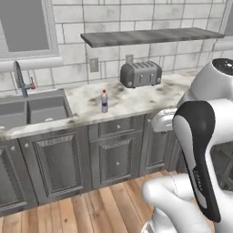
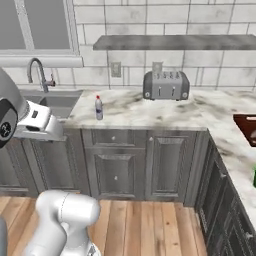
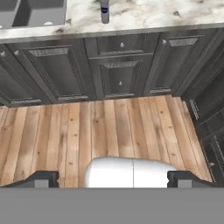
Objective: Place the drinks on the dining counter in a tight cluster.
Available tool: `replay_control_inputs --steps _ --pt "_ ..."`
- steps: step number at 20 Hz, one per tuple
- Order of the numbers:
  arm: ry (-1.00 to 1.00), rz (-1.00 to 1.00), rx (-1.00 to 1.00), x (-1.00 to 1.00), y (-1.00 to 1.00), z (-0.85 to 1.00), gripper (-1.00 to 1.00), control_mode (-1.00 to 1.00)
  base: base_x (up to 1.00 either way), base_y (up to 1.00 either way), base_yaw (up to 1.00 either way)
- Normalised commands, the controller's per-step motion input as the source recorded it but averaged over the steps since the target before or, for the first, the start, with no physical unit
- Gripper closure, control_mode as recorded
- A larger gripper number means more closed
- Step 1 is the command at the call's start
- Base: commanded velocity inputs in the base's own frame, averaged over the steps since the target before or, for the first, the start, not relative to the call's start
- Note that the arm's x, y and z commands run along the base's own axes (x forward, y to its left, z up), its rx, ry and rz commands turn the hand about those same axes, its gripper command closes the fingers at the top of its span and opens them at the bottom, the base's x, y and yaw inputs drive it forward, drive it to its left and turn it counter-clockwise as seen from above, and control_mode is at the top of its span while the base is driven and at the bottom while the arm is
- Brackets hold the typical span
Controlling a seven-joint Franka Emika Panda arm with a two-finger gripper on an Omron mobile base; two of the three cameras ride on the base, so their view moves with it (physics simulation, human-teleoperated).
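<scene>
The small bottle's (image 1: 104, 101) blue label is too blurred to read.

Bright even rendered light, faint shadows; slightly soft, pixelated

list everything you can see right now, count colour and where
small bottle: one, clear with red cap and blue label, upright on the marble counter between sink and toaster
toaster: one, silver, at the back of the counter by the wall
sink: one, grey double basin, set in the counter's left part
faucet: one, grey, behind the sink
marble counter: one, white with brown veins, over dark grey cabinets
shelf: one, grey, on the tiled wall above the toaster
outlets: two, grey, on the wall, one left of the toaster and one behind it
windows: two, pale frames, one above the sink and one at the right edge
dark red thing: one, on the right counter, cut off by the edge
floor: wood planks
tool: one, dark fingertips, open, over the floor, holding nothing
</scene>
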Motion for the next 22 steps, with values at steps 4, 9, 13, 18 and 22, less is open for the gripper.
replay_control_inputs --steps 4,9,13,18,22 --pt "0.0 0.0 0.0 0.0 0.0 0.0 -1.0 1.0 1.0 0.3 0.08" --pt "0.0 0.0 0.0 0.0 0.0 0.0 -1.0 1.0 0.99 -0.25 0.34" --pt "0.0 0.0 0.0 0.0 0.0 0.0 -1.0 1.0 0.88 -0.26 0.24" --pt "0.0 0.0 0.0 0.0 0.0 0.0 -1.0 1.0 0.42 -0.5 0.02" --pt "0.0 0.0 0.0 0.0 0.0 0.0 -1.0 1.0 0.23 -0.05 -0.36"
